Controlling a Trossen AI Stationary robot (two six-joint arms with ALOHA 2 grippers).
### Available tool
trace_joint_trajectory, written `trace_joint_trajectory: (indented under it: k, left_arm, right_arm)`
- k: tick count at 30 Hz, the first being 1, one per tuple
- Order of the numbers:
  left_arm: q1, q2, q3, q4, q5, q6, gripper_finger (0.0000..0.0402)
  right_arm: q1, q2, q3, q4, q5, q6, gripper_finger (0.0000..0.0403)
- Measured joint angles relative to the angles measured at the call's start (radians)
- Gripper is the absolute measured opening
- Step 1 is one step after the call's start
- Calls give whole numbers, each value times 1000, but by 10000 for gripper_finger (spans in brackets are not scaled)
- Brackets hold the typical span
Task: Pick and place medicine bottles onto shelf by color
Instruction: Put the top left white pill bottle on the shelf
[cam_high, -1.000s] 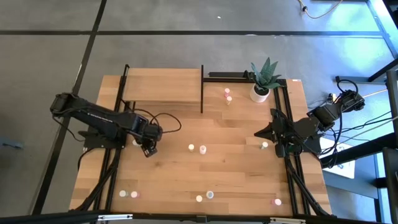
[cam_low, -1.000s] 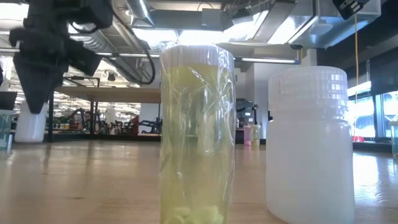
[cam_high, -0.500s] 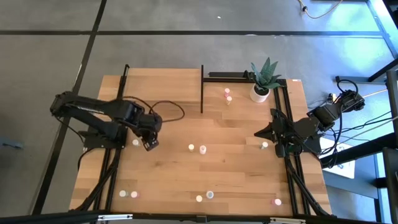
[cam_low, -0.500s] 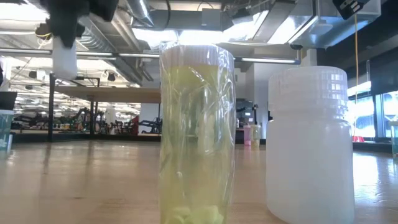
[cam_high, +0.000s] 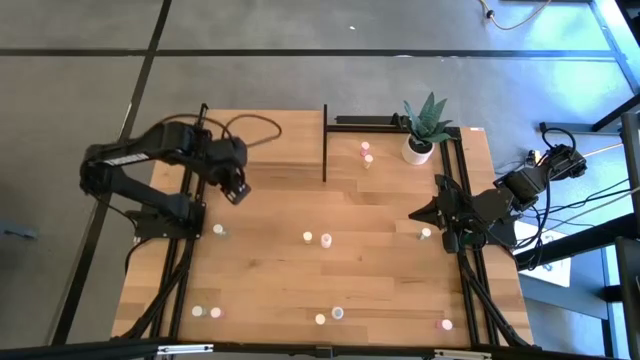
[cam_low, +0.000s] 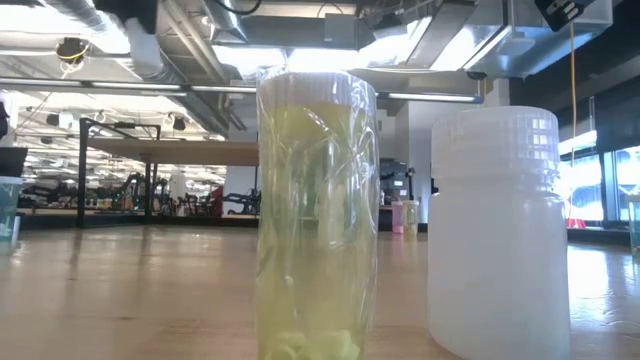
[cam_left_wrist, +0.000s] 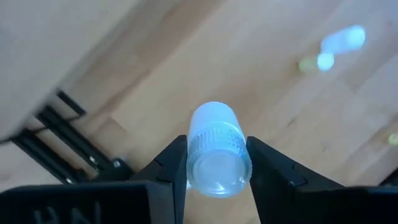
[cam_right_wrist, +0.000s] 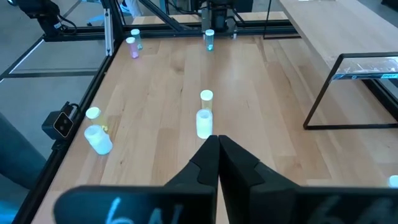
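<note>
Left tool (cam_left_wrist: 217, 163) grips a white-capped medicine bottle (cam_left_wrist: 214, 149) above the table; right tool (cam_right_wrist: 217, 146) is closed, empty.

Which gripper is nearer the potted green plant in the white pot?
Right. The right gripper is parked just below the potted green plant; the left gripper, holding a white-capped bottle, is across the table.

The light-wood table (cam_high: 380, 250) carried a raised shelf (cam_high: 265, 135) at its far left, a potted plant (cam_high: 420, 140) at the far right, and small medicine bottles (cam_high: 326, 239) scattered singly and in pairs across its middle, near edge and far side.
</note>
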Motion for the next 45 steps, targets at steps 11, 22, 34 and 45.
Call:
trace_joint_trajectory:
  k: [11,22,34,45]
  left_arm:
    - [292,31,73,-1,-62,230,119]
    - [581,151,174,1,-98,437,119]
    - [807,288,175,0,5,494,119]
    - [937,308,175,17,-13,515,119]
  right_arm:
    - [0,-1,0,5,286,-42,12]
    - [0,-1,0,5,548,-42,12]
    - [0,0,0,4,514,-41,12]
    - [0,0,0,3,397,-46,12]
